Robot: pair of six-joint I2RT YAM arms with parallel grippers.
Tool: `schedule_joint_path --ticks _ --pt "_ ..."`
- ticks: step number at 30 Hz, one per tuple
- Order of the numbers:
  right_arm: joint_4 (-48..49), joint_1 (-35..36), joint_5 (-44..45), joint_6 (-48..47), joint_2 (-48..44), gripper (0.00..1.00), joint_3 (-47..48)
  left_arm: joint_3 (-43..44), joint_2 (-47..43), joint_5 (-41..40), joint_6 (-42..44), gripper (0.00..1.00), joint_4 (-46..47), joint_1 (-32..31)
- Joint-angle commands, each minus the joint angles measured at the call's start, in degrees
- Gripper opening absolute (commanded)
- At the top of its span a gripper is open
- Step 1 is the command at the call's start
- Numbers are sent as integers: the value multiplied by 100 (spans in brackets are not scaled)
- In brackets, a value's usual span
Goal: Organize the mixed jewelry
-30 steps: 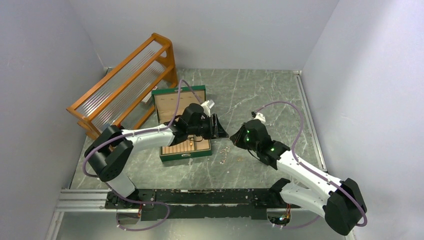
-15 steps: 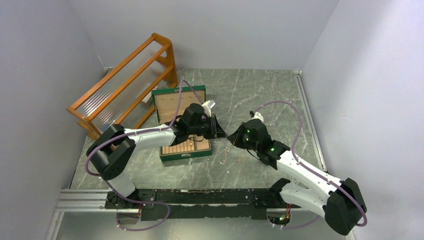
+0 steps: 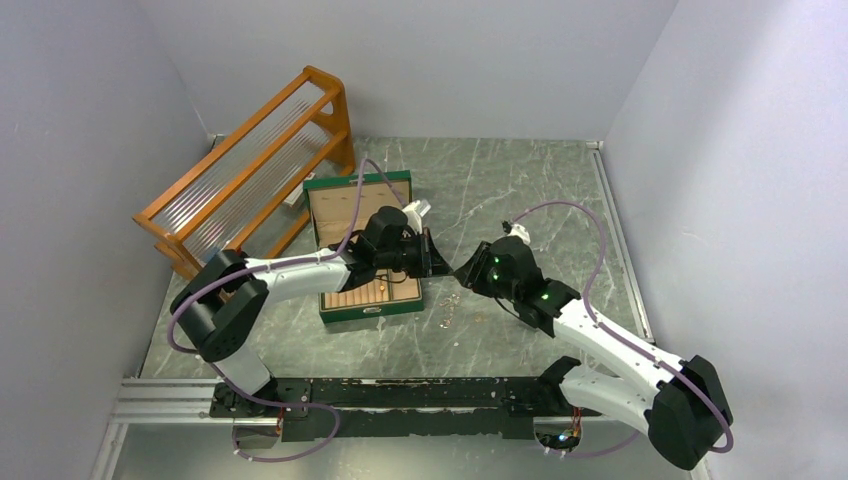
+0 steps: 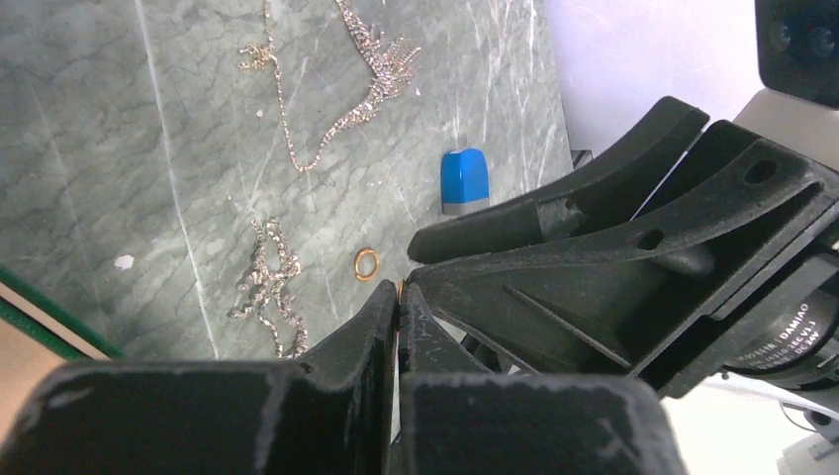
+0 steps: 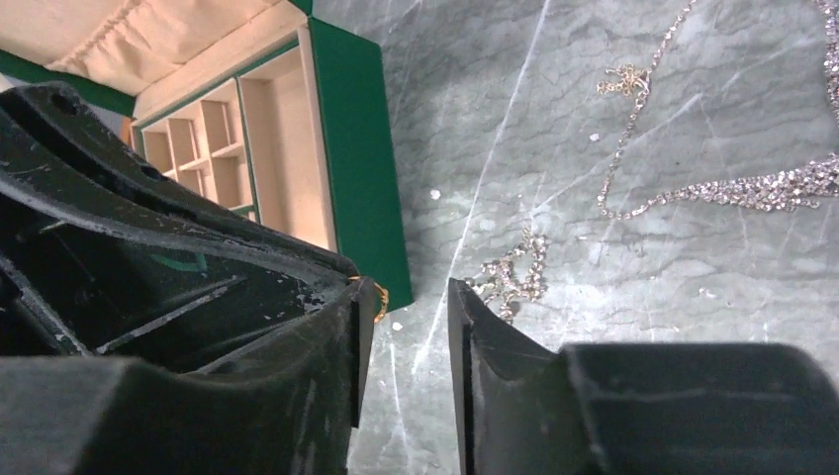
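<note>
From above, the left fingers (image 3: 436, 262) and the right fingers (image 3: 466, 272) meet tip to tip beside the green box (image 3: 372, 313), near the mixed jewelry (image 3: 447, 306) on the surface (image 3: 520, 190). In the left wrist view the left fingers are clenched on a small gold ring (image 4: 399, 288), above a loose ring (image 4: 367, 263) and a blue block (image 4: 463, 181). In the right wrist view the right fingers stand apart, released.

Only a sliver of the gold ring (image 5: 380, 299) peeks from the pinched tips of the left gripper (image 4: 398, 297); from above the loose jewelry (image 3: 447, 306) is mere specks, and the green box (image 5: 358, 148) is cropped in the right wrist view
</note>
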Motion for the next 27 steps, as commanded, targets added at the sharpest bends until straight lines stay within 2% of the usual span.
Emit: schedule_joint_path --ticks 1,5,13,19,22,27 --pt "117 -29 -138 286 -88 40 140 91 -250 -175 294 5 -96 -27" --pt "380 -31 -405 368 -434 47 -7 162 -379 -59 285 5 -193 114" --pt "1034 -189 -527 624 -1117 66 57 166 -967 1287 -196 5 282 748" --pt "1985 -557 -1612 909 -829 72 331 40 -1526 1918 -826 5 856 1206" --pt "2260 -820 -1922 952 -569 72 540 -60 -1705 2134 -1156 5 1216 1380" --pt "3519 -995 -3159 1224 -217 70 595 -135 -1739 2320 -1611 5 1800 1503"
